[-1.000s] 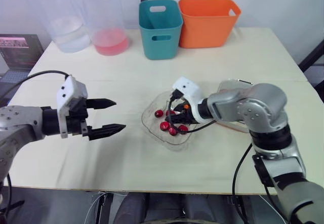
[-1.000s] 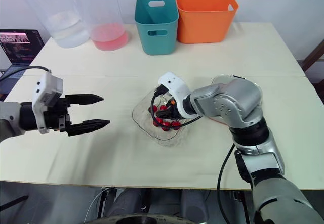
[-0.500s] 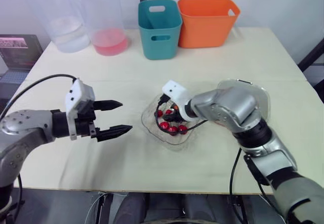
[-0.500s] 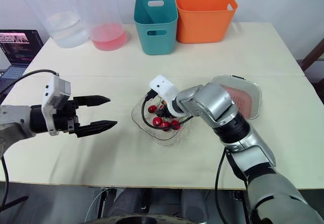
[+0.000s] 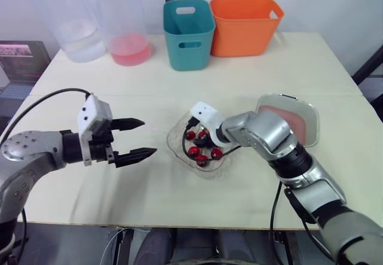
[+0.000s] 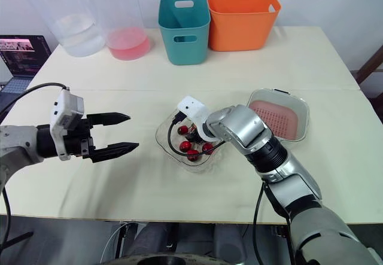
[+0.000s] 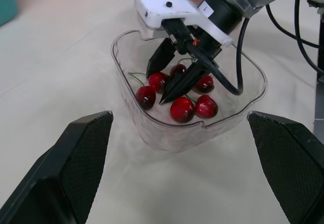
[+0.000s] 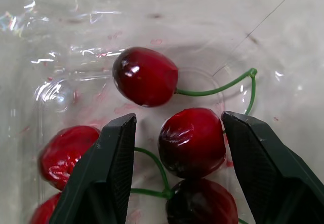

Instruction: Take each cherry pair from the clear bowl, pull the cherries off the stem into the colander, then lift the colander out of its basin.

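**Left eye view.** The right pincer is reaching down into the clear bowl, which is sitting in the middle of the surface. The cherries are lying in the bottom of the bowl. The colander is resting inside its basin, just right of the bowl, and no cherries are showing in it. The left pincer is hovering above the surface, well left of the bowl. It is wide open, holding nothing, and pointing toward the bowl.

**Right eye view.** The right forearm is angling in from the basin side, with the wrist bending down over the bowl rim.

**Left wrist view.** The right pincer's fingers are standing parted, with their tips down among the cherries.

**Right wrist view.** The fingers are straddling one cherry, parted slightly wider than it, and gripping nothing. A green stem is curving off a neighbouring cherry.

**Hazards (judgement).**
- The pincer is lining up on the fruit, not on the stem, so a round, glossy cherry is likely to squirt out or bruise on closing.
- The stems are crossing, so one lift may drag up a second pair.
- The light bowl may slide if a finger pushes against its wall.
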### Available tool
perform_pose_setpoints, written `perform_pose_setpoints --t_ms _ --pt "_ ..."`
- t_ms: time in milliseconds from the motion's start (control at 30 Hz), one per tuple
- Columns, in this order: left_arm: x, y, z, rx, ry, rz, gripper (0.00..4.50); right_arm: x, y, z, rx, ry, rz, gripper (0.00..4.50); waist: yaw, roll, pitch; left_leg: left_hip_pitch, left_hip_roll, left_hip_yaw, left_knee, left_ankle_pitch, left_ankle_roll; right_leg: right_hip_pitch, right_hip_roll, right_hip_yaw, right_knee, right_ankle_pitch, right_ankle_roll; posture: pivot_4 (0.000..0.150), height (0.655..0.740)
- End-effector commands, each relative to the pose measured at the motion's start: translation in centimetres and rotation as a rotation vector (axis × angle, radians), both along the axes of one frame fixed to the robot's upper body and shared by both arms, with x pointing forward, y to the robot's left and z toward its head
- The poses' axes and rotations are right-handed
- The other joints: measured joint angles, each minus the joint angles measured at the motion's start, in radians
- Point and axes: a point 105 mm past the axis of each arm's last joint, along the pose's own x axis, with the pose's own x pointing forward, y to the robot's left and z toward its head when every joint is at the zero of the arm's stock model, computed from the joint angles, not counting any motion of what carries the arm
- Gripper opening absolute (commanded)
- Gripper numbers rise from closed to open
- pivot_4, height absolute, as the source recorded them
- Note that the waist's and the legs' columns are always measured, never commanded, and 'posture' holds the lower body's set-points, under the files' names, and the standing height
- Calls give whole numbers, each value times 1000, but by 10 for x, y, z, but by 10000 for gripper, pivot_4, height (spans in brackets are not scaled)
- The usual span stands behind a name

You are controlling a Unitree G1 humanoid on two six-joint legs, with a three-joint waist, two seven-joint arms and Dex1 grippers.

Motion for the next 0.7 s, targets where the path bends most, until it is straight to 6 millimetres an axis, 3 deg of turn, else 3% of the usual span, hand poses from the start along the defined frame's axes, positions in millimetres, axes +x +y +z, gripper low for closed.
perform_pose_setpoints --t_ms 33,133,167,400,533,700 --pt "1 -3 7 2 -43 -12 45000 2 5 7 13 -47 18 23103 1 0 0 0 0 0 0 0 0 0 0 0 0 0 0 1500 7394" --pt "2 -2 8 3 -44 -12 45000 2 5 10 12 -61 21 10620 -1 0 0 0 0 0 0 0 0 0 0 0 0 0 0 1500 7394" --pt "2 -1 8 4 -44 -11 45000 2 4 11 11 -67 24 8962 -1 0 0 0 0 0 0 0 0 0 0 0 0 0 0 1500 7394" --pt "11 11 17 -24 -51 35 45000 -11 12 46 74 -205 190 8496 3 0 0 0 0 0 0 0 1 0 0 0 0 0 0 1500 7394" --pt "23 21 35 -119 -62 71 45000 -34 9 80 121 -427 440 8496 6 0 0 0 0 0 0 -1 2 0 0 0 -1 0 0 1500 7394" --pt "33 15 61 -230 -88 30 45000 -51 -1 108 128 -737 666 8496 6 -1 0 0 0 0 1 -1 2 2 0 -2 -1 0 1 1500 7394"
